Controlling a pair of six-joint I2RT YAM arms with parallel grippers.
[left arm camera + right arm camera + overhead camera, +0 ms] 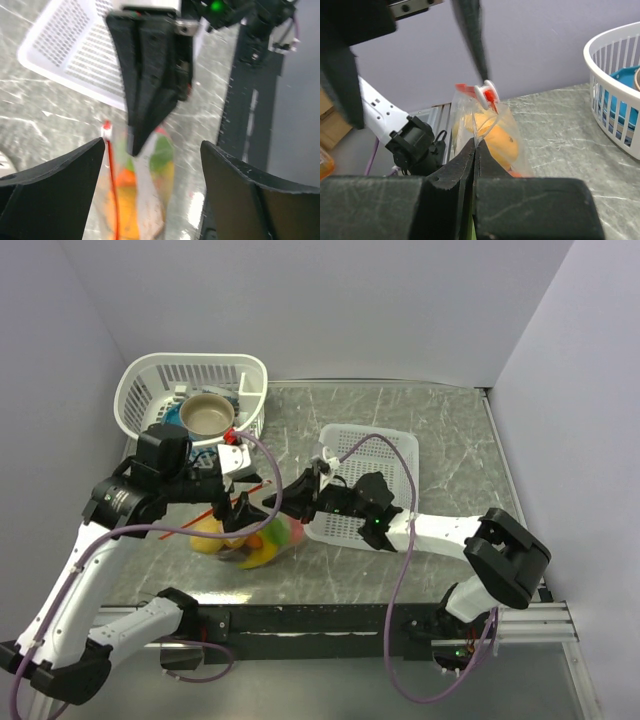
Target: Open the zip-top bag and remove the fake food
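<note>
The clear zip-top bag (250, 540) lies on the table with its orange-red zip strip (228, 499) raised. It holds the fake food (212, 538): yellow, orange and green pieces. My right gripper (272, 502) is shut on the bag's upper edge, and the right wrist view shows its jaws pinching the plastic (476, 145) just below the white slider (487, 93). My left gripper (238, 512) is open above the bag. In the left wrist view its fingers (60, 175) straddle the bag (145, 195) without touching it, and the zip strip (111, 185) runs near the left finger.
A white basket (140, 390) at the back left holds a tan bowl (207, 415) and a blue dish (170, 418). A rectangular white mesh basket (385, 455) sits under my right arm. Grey walls close the back and both sides.
</note>
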